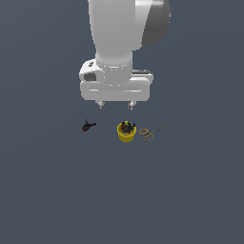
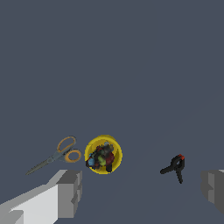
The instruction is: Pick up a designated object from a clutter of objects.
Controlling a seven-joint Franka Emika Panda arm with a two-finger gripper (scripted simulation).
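Note:
The scissors (image 1: 151, 133) (image 2: 59, 153), with two orange-brown ring handles and thin grey blades, lie flat on the dark floor at the exterior view's right end of the row of items. Beside them stands the yellow cup (image 1: 127, 132) (image 2: 103, 154) holding dark small items. The tiny black-and-red clamp (image 1: 87, 126) (image 2: 175, 167) lies farther toward the exterior view's left. My gripper (image 1: 116, 105) (image 2: 140, 192) hangs open above and behind the cup, holding nothing; its grey fingers (image 2: 70, 192) stand wide apart in the wrist view.
The white arm (image 1: 119, 43) rises behind the items. A plain dark grey floor (image 1: 122, 200) extends all around the three items.

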